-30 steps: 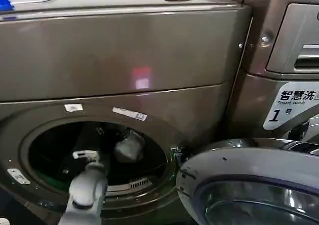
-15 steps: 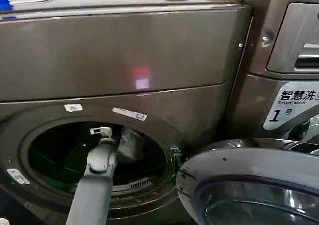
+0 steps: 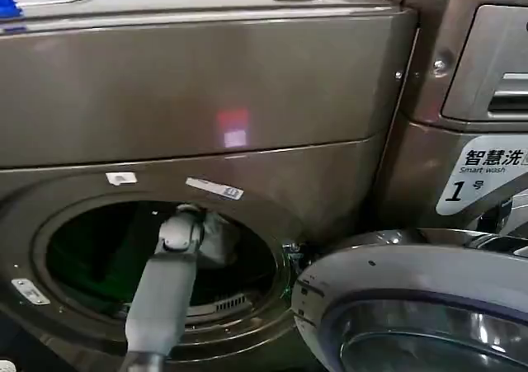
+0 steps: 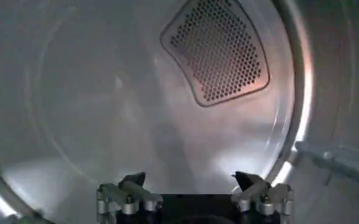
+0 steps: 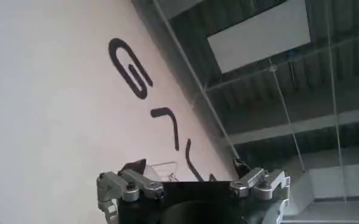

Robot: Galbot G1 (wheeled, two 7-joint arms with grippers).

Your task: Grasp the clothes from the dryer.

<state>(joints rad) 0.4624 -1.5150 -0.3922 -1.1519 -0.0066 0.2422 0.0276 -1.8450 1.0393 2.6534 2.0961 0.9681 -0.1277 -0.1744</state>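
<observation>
The dryer (image 3: 198,100) is the bronze-brown machine with its round drum opening (image 3: 91,256) at the lower left of the head view. My left arm (image 3: 165,289) reaches through that opening. A pale grey bundle of clothes (image 3: 223,240) lies in the drum just right of the arm's wrist. In the left wrist view my left gripper (image 4: 191,182) is open inside the drum, facing the bare metal back wall (image 4: 106,109) with nothing between its fingers. My right gripper (image 5: 188,170) is open and empty, held away from the dryer and pointing at a white wall with dark lettering (image 5: 130,67).
The grey-rimmed glass porthole door (image 3: 412,306) hangs open at the lower right, close to the drum opening. A white "1" sticker (image 3: 487,178) is on the panel to the right. A perforated vent panel (image 4: 219,49) sits in the drum's back wall.
My left arm has pushed deeper into the drum, its wrist rising from the lower part of the opening to the upper part, beside the pale bundle.
</observation>
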